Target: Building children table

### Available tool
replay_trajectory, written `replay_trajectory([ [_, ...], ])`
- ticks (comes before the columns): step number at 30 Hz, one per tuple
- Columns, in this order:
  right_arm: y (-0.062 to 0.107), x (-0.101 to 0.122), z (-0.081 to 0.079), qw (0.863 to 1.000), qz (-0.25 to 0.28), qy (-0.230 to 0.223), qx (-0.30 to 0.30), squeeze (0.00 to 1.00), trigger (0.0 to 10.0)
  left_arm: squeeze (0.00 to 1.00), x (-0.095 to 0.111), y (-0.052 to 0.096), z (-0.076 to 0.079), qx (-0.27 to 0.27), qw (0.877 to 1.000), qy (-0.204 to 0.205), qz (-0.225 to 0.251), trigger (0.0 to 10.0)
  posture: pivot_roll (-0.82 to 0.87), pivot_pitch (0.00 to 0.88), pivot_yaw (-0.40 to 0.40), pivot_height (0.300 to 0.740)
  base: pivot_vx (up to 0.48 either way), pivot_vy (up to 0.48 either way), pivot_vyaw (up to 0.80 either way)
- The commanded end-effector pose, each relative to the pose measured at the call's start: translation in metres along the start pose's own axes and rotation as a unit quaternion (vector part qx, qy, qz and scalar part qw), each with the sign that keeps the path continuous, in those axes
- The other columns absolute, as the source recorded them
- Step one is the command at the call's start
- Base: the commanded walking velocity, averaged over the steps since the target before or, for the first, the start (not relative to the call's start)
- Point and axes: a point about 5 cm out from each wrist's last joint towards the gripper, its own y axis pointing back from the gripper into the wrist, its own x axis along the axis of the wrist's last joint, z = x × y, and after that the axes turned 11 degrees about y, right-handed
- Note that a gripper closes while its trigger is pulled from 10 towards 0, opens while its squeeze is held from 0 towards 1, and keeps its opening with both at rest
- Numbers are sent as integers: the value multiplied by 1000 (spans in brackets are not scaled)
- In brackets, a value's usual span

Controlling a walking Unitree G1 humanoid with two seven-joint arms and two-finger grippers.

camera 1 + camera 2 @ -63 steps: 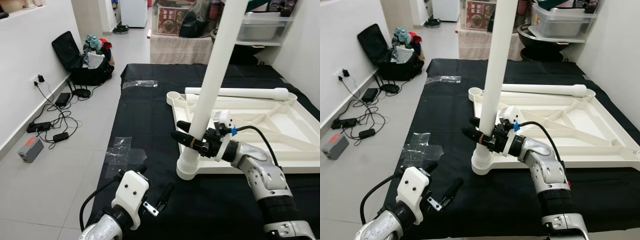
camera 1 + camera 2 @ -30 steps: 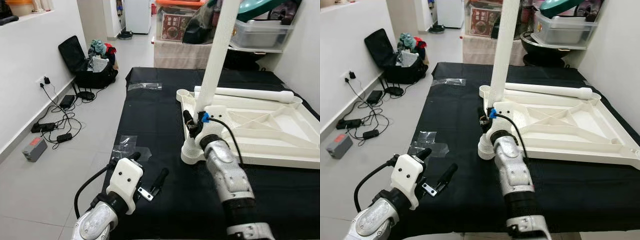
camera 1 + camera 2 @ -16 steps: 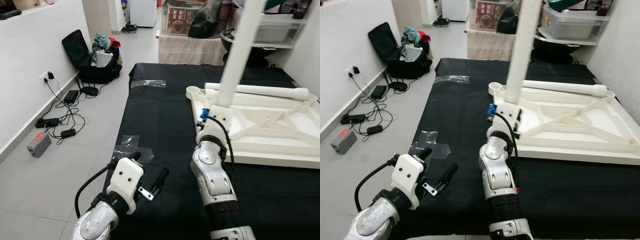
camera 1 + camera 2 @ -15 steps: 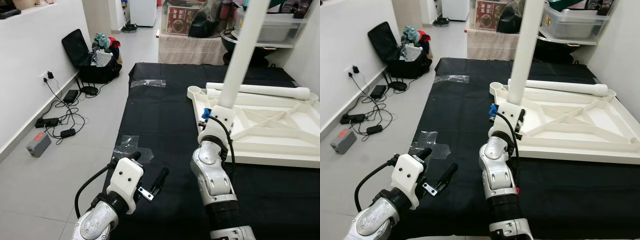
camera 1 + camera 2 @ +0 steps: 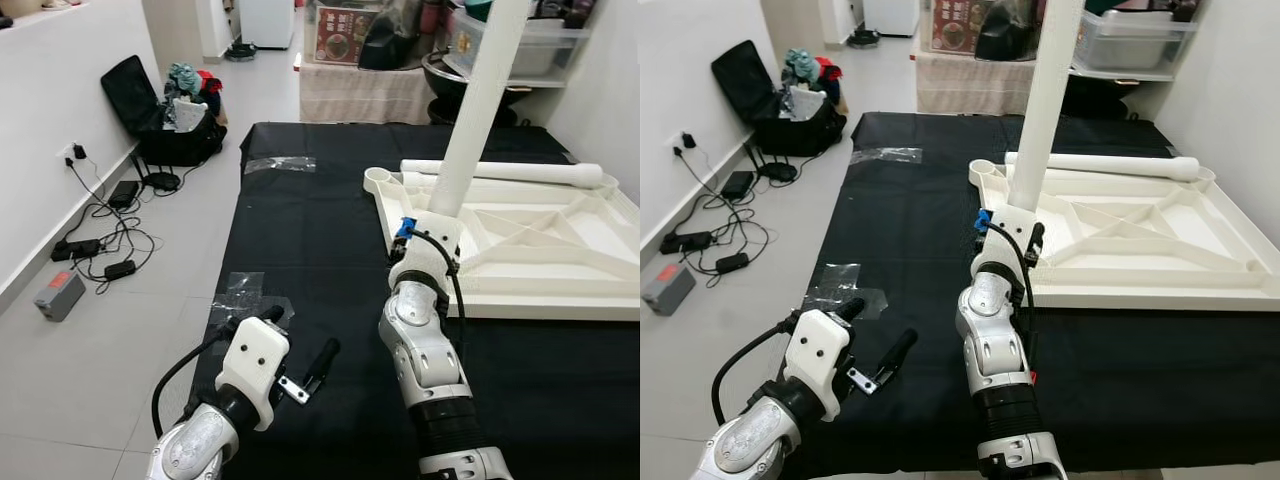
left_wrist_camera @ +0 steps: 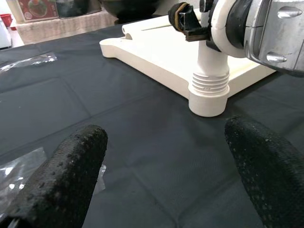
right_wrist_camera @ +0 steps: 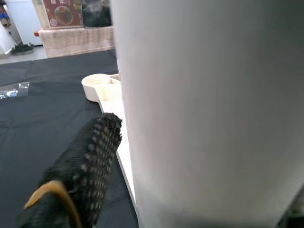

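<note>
here the right gripper (image 5: 1020, 232) is open around the upright table leg (image 5: 1045, 105) on the tabletop (image 5: 1140, 250), left gripper (image 5: 875, 345) spread wide.

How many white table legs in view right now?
2. One upright leg stands in the near-left corner socket of the upturned tabletop, with the right gripper around it. One loose leg lies along the far edge. Others may be hidden.

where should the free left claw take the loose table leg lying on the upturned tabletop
Grip the loose leg on its plain round shaft near mid-length, coming down from above. It lies flat along the far edge of the upturned tabletop, so a top-down pinch across it should balance. Avoid its bulged end. The left claw hangs open over the black mat; the right claw is open around the upright leg.
</note>
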Motion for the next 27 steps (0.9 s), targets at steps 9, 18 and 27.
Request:
replay_trajectory([
  [9,4,13,-6,996,35,-58,64,0,10000,0,-1,0,2,-2,1000,-4,-2,10000,93,74,-55,740,0,0,0],
  [18,-26,26,29,978,96,-110,147,0,10000,0,-2,1,1,0,1000,-2,-2,10000,92,86,-55,740,0,0,0],
  [27,-49,20,41,954,103,-122,252,0,10000,0,-1,-1,3,-5,1000,-2,-2,10000,95,89,-57,740,0,0,0],
])
